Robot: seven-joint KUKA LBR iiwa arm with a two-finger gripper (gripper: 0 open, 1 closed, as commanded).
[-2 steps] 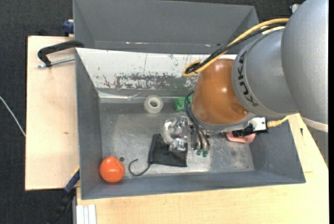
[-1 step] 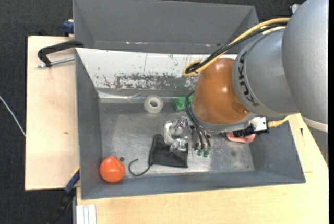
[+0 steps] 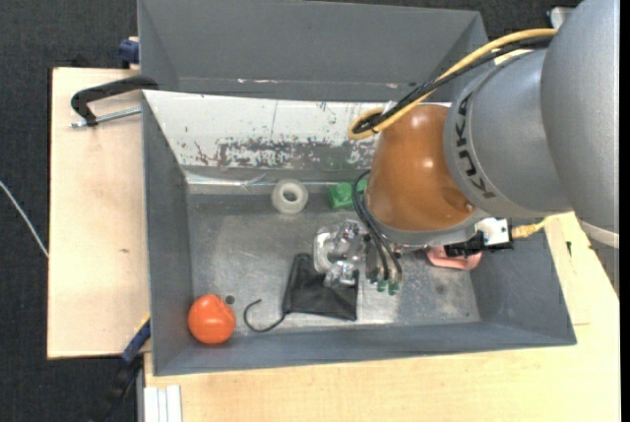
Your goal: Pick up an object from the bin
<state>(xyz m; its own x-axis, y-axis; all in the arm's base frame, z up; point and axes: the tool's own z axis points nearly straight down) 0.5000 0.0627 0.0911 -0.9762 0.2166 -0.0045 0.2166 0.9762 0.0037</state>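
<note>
My gripper (image 3: 338, 255) shows as a silvery metal piece low in the middle of the bin, under the orange wrist cover. It sits right at the upper right corner of a black cloth pouch (image 3: 313, 294), which lies flat on the floor with a thin black cord (image 3: 258, 317) curling out to its left. A small green thing (image 3: 342, 195) lies just behind the gripper, partly under the cover. Whether anything is in the gripper's grasp is hidden.
A white tape roll (image 3: 289, 197) lies near the back wall. An orange ball (image 3: 211, 320) rests in the front left corner. A pink thing (image 3: 455, 258) peeks out under the arm at the right. The arm covers the bin's right half.
</note>
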